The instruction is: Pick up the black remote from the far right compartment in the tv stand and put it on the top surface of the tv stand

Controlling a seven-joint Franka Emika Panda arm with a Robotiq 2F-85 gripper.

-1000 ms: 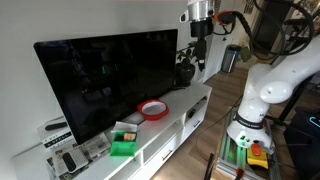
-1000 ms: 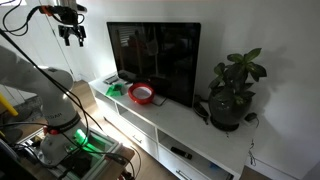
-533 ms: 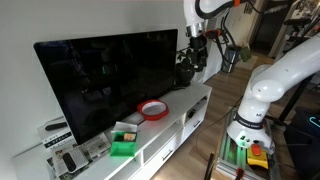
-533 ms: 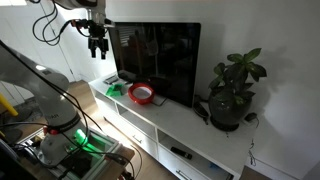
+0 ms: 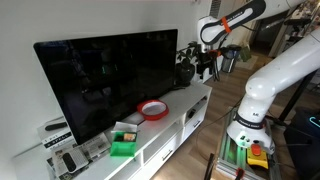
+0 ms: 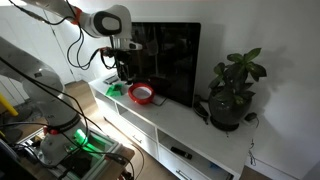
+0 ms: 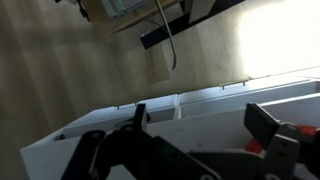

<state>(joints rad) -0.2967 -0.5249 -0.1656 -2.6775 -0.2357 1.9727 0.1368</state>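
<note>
The tv stand (image 5: pixel 188 101) (image 6: pixel 185 121) is a long low white cabinet under the big black TV. The black remote (image 6: pixel 181 153) lies in the stand's open far right compartment, below the plant; I can see it in the second exterior view. My gripper (image 5: pixel 207 63) (image 6: pixel 122 69) hangs open and empty in the air above the stand. It is near the red-rimmed dish end and well away from the remote. In the wrist view the two dark fingers (image 7: pixel 200 125) stand apart over the stand's white top (image 7: pixel 205 108), with wooden floor beyond.
A red-rimmed round dish (image 5: pixel 152 109) (image 6: pixel 142 94) and a green box (image 5: pixel 123 147) (image 6: pixel 113 89) sit on the stand's top. A potted plant (image 6: pixel 232 92) (image 5: pixel 186 70) stands at the other end. The TV (image 6: pixel 165 55) fills the middle.
The arm has swung down from high up but is still well above the stand's top, in front of the TV's edge. The gripper stays open and empty.
</note>
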